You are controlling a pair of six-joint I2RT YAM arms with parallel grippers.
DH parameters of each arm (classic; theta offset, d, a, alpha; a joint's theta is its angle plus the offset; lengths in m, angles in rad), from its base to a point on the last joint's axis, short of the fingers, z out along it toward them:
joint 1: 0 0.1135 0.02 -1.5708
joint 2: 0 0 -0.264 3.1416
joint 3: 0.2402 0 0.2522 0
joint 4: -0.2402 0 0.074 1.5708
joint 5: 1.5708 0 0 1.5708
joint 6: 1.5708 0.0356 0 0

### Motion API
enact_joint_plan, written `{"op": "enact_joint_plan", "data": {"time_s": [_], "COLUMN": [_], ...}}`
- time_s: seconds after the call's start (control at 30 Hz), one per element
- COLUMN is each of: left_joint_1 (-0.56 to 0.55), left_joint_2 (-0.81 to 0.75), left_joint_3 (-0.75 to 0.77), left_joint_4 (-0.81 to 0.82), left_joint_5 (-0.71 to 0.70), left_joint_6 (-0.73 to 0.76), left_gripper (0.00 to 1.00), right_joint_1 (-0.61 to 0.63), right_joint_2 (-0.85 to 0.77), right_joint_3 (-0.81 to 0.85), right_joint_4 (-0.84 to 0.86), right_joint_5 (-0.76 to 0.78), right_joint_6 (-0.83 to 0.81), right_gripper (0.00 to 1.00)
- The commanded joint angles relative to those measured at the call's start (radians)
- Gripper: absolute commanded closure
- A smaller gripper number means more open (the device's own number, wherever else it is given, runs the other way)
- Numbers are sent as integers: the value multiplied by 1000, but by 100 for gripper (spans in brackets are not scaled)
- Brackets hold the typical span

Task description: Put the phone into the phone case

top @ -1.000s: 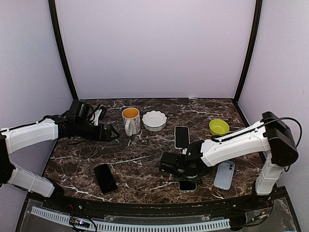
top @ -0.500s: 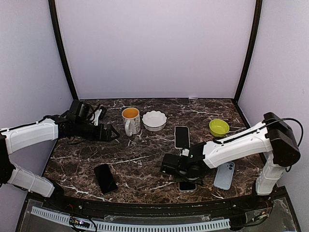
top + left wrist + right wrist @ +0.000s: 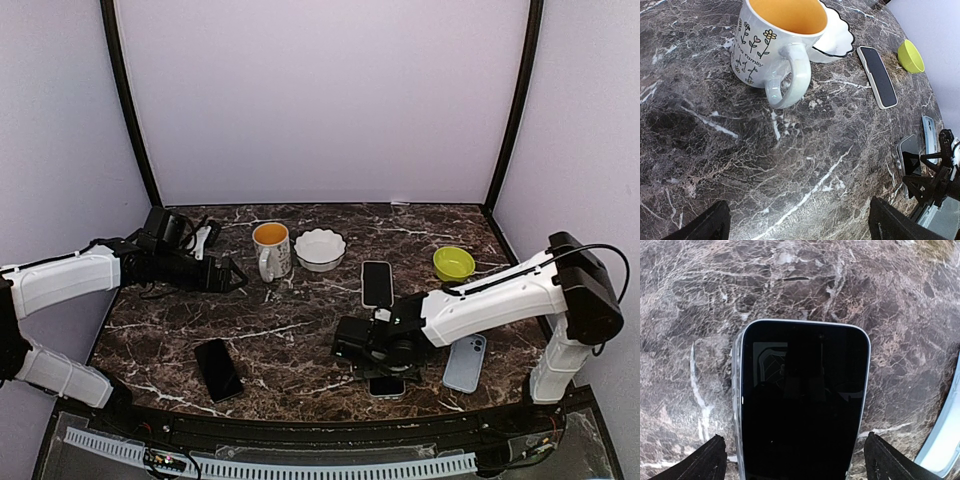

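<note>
A phone [image 3: 802,405] with a dark screen lies flat on the marble near the front edge, also seen as the phone [image 3: 388,386] in the top view. A pale, clear rim runs along its left side. My right gripper [image 3: 797,460] hangs right over it, open, its fingers standing clear of the phone's two long sides. A light blue phone case [image 3: 465,362] lies just to the right, its edge showing as the case [image 3: 946,440] in the right wrist view. My left gripper [image 3: 800,225] is open over bare marble at the far left, with nothing between its fingers.
A flowered mug [image 3: 270,249] and a white scalloped bowl [image 3: 319,249] stand at the back. A white-edged phone [image 3: 376,283] lies mid-table, a green bowl [image 3: 454,263] at the right, and a black phone [image 3: 217,368] at the front left.
My right gripper's jaws have spread wide and let go of the phone, which stays flat on the table. The left arm has not moved.
</note>
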Motion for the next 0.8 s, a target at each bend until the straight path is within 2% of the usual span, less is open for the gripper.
{"op": "enact_joint_plan", "data": {"time_s": [0.0,0.13,0.2,0.3,0.37,0.47,0.57,0.77], "left_joint_1": [-2,-2,-1,-1,-1,-2,-1,-1], "left_joint_2": [-16,-14,-15,-18,-19,-17,-14,-12], "left_joint_3": [-9,-9,-8,-10,-11,-11,-9,-9], "left_joint_4": [7,6,6,8,9,8,8,9], "left_joint_5": [11,14,14,12,10,12,14,15], "left_joint_6": [13,13,13,11,11,11,11,12], "left_gripper": [1,1,1,1,1,1,1,1], "right_joint_1": [10,8,7,3,-2,-5,-9,-10], "right_joint_2": [-87,-185,-226,-276,-294,-305,-308,-281], "right_joint_3": [20,-28,-62,-138,-183,-232,-271,-366], "right_joint_4": [-42,-31,-37,3,37,85,135,227], "right_joint_5": [-12,-52,-67,-98,-125,-152,-182,-256], "right_joint_6": [-31,-33,1,47,69,74,69,72], "right_gripper": [2,3,8,27,44,60,73,87]}}
